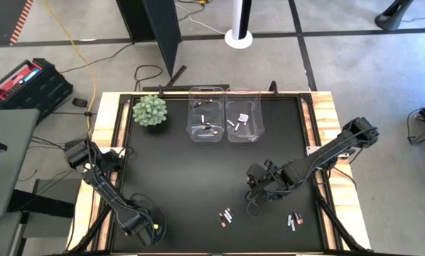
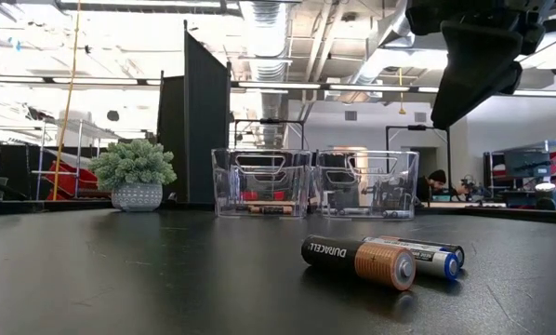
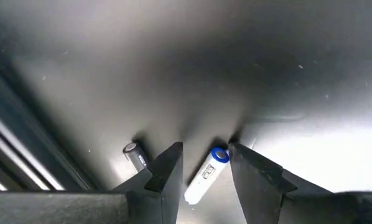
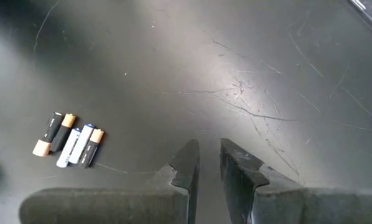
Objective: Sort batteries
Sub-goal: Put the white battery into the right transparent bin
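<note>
Left gripper (image 3: pixel 204 177) low at the near left corner of the black table (image 1: pixel 191 178), fingers spread apart with a white battery with a blue end (image 3: pixel 206 175) lying between them; grasp not closed, and contact of the fingers with this cell impossible to tell. A second, dark battery (image 3: pixel 134 155) just beside, outside one finger. Left arm bent, reaching from the left edge toward the near side.

Right gripper (image 4: pixel 209 163) above the table, near its middle on the right half, fingers (image 4: pixel 187 163) with only a narrow gap, holding nothing, touching nothing. Right arm stretched diagonally from the right edge inward, wrist pointed down at the bare surface.

Loose batteries (image 1: pixel 226 216) in a small group on the near part of the table, another group (image 1: pixel 295 221) further right. In the low view, a black and copper cell (image 2: pixel 359 260) touching a white and blue one (image 2: pixel 427 255). More cells inside two clear bins (image 1: pixel 225 114) at the far edge, beside a small plant (image 1: pixel 150 110).
</note>
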You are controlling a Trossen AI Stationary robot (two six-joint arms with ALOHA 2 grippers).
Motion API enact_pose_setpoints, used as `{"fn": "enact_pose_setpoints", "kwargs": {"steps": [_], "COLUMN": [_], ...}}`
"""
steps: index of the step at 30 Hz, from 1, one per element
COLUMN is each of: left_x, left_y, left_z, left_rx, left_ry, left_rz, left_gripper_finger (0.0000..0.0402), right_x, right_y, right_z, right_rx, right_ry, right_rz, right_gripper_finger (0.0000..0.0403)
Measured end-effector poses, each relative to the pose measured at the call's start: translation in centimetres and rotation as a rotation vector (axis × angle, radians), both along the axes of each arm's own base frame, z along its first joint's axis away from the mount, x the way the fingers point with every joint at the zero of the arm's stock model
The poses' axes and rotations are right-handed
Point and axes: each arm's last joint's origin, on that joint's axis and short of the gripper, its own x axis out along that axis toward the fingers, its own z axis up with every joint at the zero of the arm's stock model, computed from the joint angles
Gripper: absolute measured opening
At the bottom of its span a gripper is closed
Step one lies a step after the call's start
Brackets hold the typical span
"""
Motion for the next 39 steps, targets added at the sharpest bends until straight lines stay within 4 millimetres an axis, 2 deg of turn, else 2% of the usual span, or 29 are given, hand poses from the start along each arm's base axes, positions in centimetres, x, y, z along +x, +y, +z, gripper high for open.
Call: {"fn": "enact_pose_setpoints", "kwargs": {"steps": [4,10,19,39], "left_x": [0.2,0.1,-1.4,-0.7], "left_y": [-0.3,-0.8,-1.8,-1.0], "left_z": [0.0,0.0,0.0,0.0], "left_rx": [-0.045,-0.099,-0.110,-0.064], "left_ry": [-0.033,-0.038,-0.012,-0.064], "left_rz": [-0.078,-0.099,-0.151,-0.201], "left_gripper_finger": [0.0128,0.0128,0.0128,0.0121], "right_x": [0.0,0.0,0.0,0.0], "right_y": [0.0,0.0,0.0,0.0], "right_z": [0.0,0.0,0.0,0.0], "right_rx": [0.003,0.017,0.027,0.034], "right_ry": [-0.001,-0.007,-0.012,-0.015], "right_rz": [-0.004,-0.026,-0.039,-0.050], "right_gripper_finger": [0.0081,0.0081,0.0081,0.0081]}}
